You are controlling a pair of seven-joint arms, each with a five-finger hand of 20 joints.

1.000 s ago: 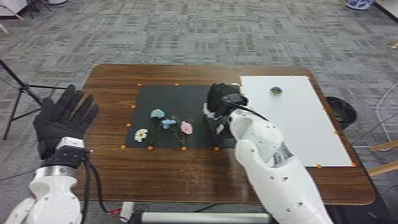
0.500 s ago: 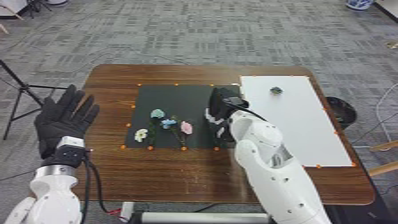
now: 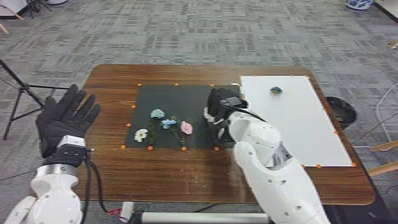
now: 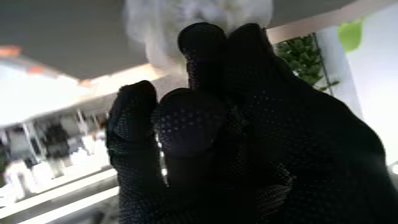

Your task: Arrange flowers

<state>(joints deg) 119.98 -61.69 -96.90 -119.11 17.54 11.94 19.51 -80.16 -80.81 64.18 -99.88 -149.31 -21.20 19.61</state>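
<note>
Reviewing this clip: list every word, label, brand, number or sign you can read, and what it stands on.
None: no text can be read on the black mat, the white panel or the wooden table.
Pale marks on the right hand: too small to tell whether they are print.

Four flowers (image 3: 186, 128) on one black mat (image 3: 178, 95), one white board (image 3: 298, 125), one table (image 3: 178, 175)

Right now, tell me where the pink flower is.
In the head view, the pink flower lies on the black mat, left of the right hand and just right of the blue flower.
</note>
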